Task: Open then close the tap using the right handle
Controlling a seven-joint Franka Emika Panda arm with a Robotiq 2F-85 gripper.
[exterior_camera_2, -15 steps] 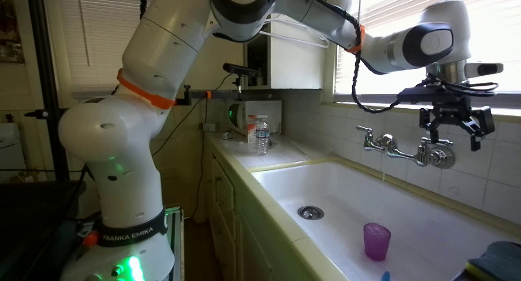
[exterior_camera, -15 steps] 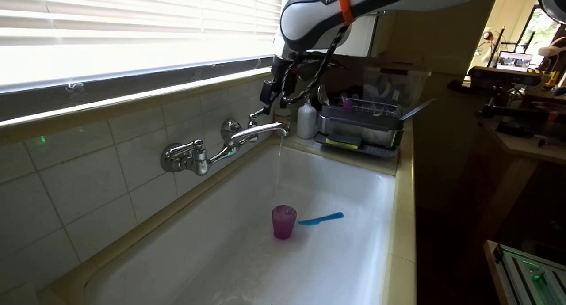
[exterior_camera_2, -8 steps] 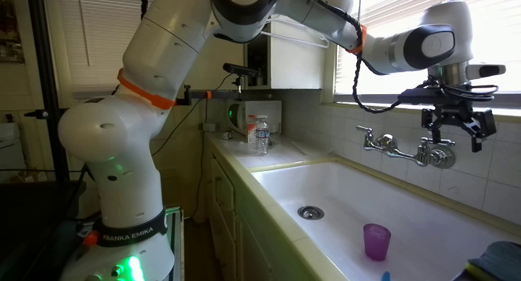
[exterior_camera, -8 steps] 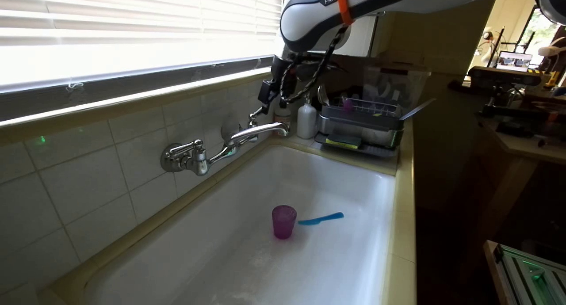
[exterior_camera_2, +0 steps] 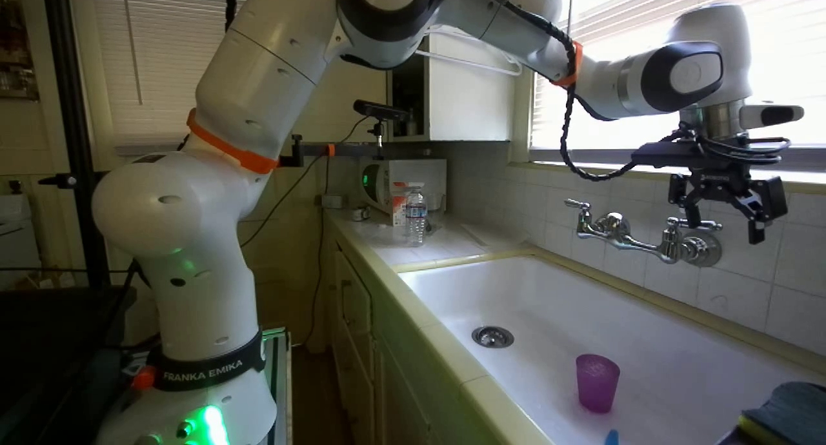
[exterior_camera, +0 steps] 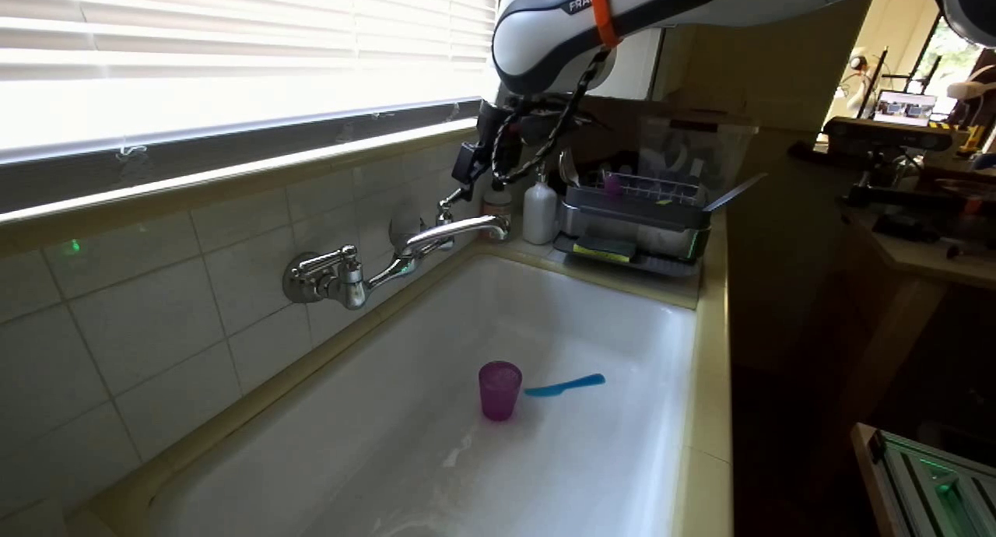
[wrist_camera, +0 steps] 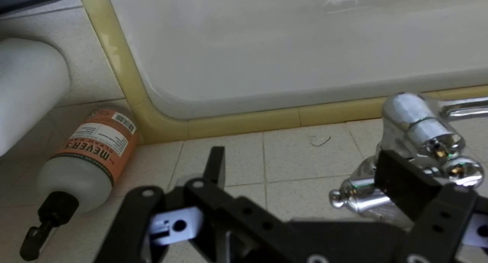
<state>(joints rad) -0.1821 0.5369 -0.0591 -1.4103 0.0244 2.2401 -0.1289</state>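
A chrome wall-mounted tap has its spout (exterior_camera: 467,227) over the white sink (exterior_camera: 405,412), and no water falls from it. Its right handle (exterior_camera: 446,208) shows below my gripper (exterior_camera: 464,187). In an exterior view my gripper (exterior_camera_2: 725,231) is open above this handle (exterior_camera_2: 672,240), one finger overlapping the lever and the other past its end. In the wrist view the gripper (wrist_camera: 305,171) has one finger in front of the handle (wrist_camera: 368,198), whose knobbed end points into the gap between the fingers. I cannot tell if the finger touches it. The left handle (exterior_camera: 331,268) is apart.
A purple cup (exterior_camera: 499,391) stands in the sink by a blue knife (exterior_camera: 565,385). A soap bottle (wrist_camera: 89,152) and white bottle (exterior_camera: 539,212) stand at the corner beside the gripper. A dish rack (exterior_camera: 634,222) stands behind. The tiled wall and window blinds are close to the arm.
A thin water stream ran from the spout one second ago; it has stopped. The gripper has shifted very slightly downward, and the right handle's lever has barely moved.
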